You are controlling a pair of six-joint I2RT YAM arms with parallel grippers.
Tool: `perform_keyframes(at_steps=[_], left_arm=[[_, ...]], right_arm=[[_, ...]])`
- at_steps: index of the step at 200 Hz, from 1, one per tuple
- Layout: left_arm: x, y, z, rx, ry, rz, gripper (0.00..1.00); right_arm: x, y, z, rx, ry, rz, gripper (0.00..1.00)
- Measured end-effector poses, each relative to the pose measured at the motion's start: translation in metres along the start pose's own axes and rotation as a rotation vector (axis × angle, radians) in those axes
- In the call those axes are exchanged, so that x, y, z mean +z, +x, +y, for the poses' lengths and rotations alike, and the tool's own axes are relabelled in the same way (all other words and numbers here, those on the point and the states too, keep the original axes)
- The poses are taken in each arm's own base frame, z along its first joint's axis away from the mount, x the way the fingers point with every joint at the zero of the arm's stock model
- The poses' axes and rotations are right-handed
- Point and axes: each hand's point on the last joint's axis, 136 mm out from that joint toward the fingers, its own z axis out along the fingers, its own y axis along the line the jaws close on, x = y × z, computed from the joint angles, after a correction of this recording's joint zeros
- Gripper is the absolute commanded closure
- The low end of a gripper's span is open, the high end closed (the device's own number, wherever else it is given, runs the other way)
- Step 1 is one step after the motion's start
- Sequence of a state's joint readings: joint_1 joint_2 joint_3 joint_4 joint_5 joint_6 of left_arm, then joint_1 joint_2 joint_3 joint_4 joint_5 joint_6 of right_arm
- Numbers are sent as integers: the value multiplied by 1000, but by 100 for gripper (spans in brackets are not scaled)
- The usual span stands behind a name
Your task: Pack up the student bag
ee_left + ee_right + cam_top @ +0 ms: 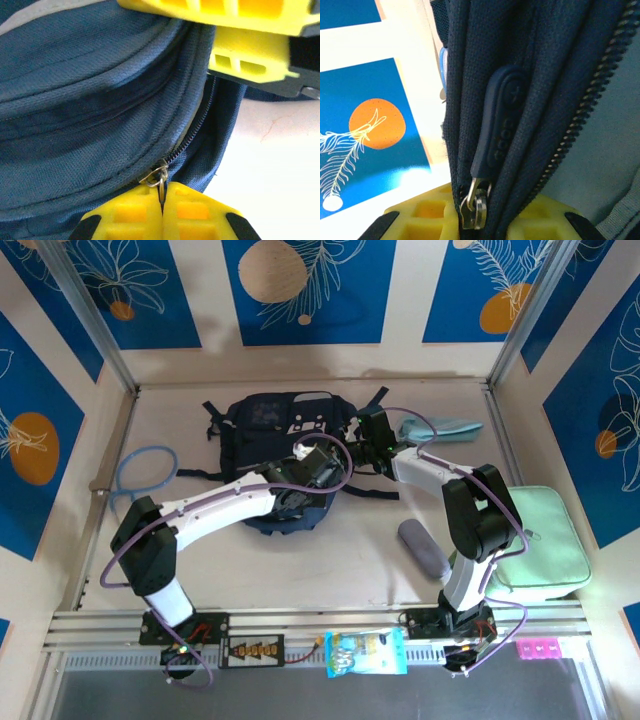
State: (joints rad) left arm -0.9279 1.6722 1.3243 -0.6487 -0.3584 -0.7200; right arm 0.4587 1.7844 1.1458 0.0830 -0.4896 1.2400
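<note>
- At the near rail, between the two arm bases, I see a blue snack packet [366, 652]; a small pink item [540, 648] sits at the rail's right end.
- Just beyond, on my right, a grey pouch [424, 548] lies beside a flat mint-green case [545, 540].
- Past mid-table lies the backpack [270, 420], flat, its top toward the back wall, with both arms reaching onto it.
- My left gripper [161, 192] has its yellow jaws pressed together on the metal zip ring [159, 175] at the bag's right side.
- My right gripper [480, 210] has its jaws clamped across a fold of the backpack's right side, with the zip slider [476, 205] and its rubber tab [497, 120] between them.
- Farther left, a blue cable [117, 475] loops near the wall; a teal cloth [445, 427] lies far right.
</note>
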Motion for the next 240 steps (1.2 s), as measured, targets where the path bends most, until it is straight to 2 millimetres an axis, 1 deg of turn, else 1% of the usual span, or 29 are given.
perform_keyframes(at_steps=[26, 48, 64, 109, 125, 143, 155, 161, 179, 196, 215, 227, 240], left_arm=[[-3, 1, 3, -4, 23, -28, 100], [-11, 10, 15, -12, 72, -50, 100], [-15, 14, 22, -17, 119, -66, 100], [-16, 28, 47, -7, 191, -105, 100], [-18, 29, 50, 9, 212, -110, 100], [-23, 26, 41, 35, 265, -118, 100], [-24, 25, 35, 50, 296, -107, 100], [-25, 24, 30, 60, 313, -100, 100], [-24, 17, 11, 84, 370, -78, 100], [-23, 12, -5, 98, 419, -65, 100], [-19, 10, -18, 111, 451, -53, 100], [-17, 9, -24, 115, 467, -49, 100], [-15, 9, -28, 118, 479, -48, 100]], right_arm=[[-1, -2, -3, -1, -2, -9, 84], [-7, -3, -12, 3, 5, -26, 84], [-14, -4, -14, 1, -1, -33, 85], [-30, -12, -23, 5, -19, -42, 85], [-35, -12, -25, 5, -18, -48, 82], [-39, -13, -22, 3, -22, -59, 70], [-42, -13, -19, -6, -30, -71, 59], [-44, -14, -17, -7, -34, -80, 53], [-47, -13, -14, 8, -39, -108, 43], [-46, -8, -12, 27, -42, -115, 39], [-38, 3, -12, 53, -31, -109, 39], [-33, 12, -16, 75, -17, -112, 39], [-32, 17, -23, 98, 1, -137, 41]])
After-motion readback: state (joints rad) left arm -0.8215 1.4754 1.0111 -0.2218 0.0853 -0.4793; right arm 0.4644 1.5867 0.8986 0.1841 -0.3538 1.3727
